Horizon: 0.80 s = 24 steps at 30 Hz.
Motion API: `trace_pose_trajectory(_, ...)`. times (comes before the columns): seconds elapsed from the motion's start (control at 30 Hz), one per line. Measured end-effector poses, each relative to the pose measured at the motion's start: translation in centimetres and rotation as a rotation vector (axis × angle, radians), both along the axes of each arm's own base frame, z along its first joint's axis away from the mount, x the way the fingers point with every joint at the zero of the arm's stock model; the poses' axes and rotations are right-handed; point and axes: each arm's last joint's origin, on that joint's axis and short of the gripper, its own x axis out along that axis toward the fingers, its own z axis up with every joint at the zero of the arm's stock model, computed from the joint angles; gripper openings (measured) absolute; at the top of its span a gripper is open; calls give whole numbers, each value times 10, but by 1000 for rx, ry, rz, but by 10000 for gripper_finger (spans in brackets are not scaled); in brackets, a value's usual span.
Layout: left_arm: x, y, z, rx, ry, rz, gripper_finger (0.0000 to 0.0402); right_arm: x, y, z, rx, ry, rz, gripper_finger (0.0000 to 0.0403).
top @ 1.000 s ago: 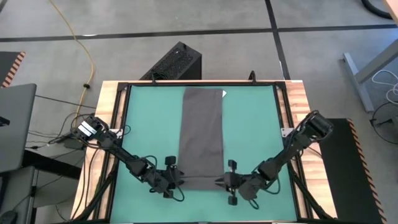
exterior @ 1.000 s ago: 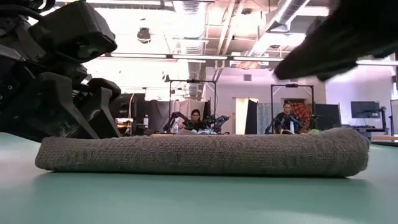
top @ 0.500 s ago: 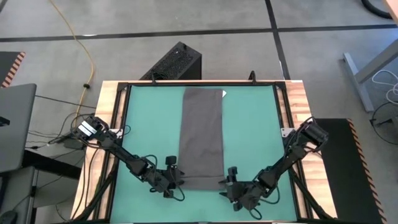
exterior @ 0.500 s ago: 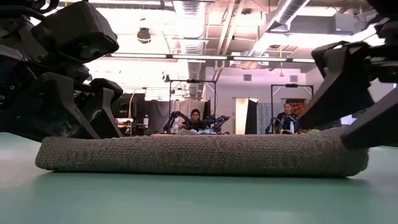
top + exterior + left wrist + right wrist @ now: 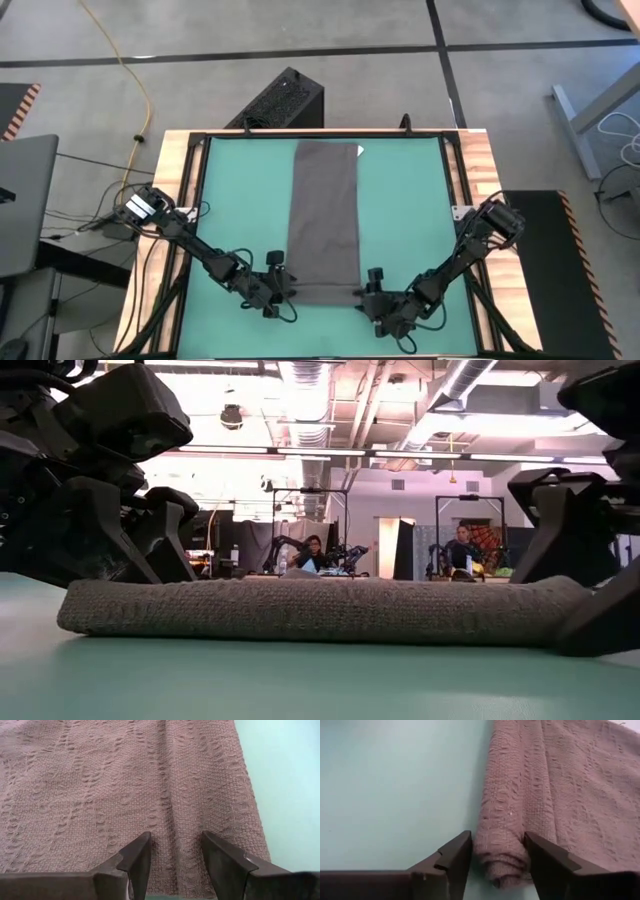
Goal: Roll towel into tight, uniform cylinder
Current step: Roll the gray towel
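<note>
The dark grey towel [image 5: 324, 215] lies flat along the middle of the green table, with a small white tag [image 5: 361, 151] at its far right corner. Its near end is rolled into a low roll [image 5: 310, 608] that rests on the mat. My left gripper [image 5: 283, 287] is at the roll's left end. My right gripper [image 5: 366, 293] is at its right end. Each shows cloth filling the gap between its fingers. My left gripper has its fingertips [image 5: 137, 852] set into the cloth just inside the towel's left edge [image 5: 175, 870], at the rolled end. It comes slanting down from the table's left. Cloth fills the gap between the fingers; how many layers, I cannot tell. My right gripper holds the roll's right end [image 5: 501, 862] between its two fingers, one on the roll's near side and one on its far side. It comes slanting down from the table's right, fingers astride the roll. The roll rests on the mat.
Bare green mat lies on both sides of the towel [image 5: 240, 200] [image 5: 410, 200], inside a wooden frame [image 5: 180, 150]. A black box [image 5: 285, 100] stands on the floor beyond the far edge. People sit at desks [image 5: 316, 550] in the room behind.
My right gripper has come down from above the table onto the roll's right end, shifting a little toward the near edge and rolling its wrist. Its fingers now stand on both sides of that end. The towel has stayed where it was.
</note>
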Motion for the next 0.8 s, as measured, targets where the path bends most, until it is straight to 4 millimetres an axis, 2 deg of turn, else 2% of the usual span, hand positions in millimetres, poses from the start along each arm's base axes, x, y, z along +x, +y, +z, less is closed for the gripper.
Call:
trace_pose_trajectory(0.13, -3, -2, 6, 9, -10, -27, 164, 4, -2, 1, 13, 20, -18, 154)
trace_pose_trajectory(0.27, -10, -6, 29, 23, -71, -60, 164, 5, -5, 1, 36, 34, -49, 83)
trace_pose_trajectory(0.33, -13, -6, 38, 26, -90, -65, 164, 5, -6, 0, 56, 44, -56, 59)
trace_pose_trajectory(0.5, -16, -8, 48, 9, -107, -108, 164, 9, -11, 2, 150, 68, -95, 59)
trace_pose_trajectory(0.8, -33, -23, 40, 11, -66, -274, 165, 10, -13, 3, 188, 75, -115, 65)
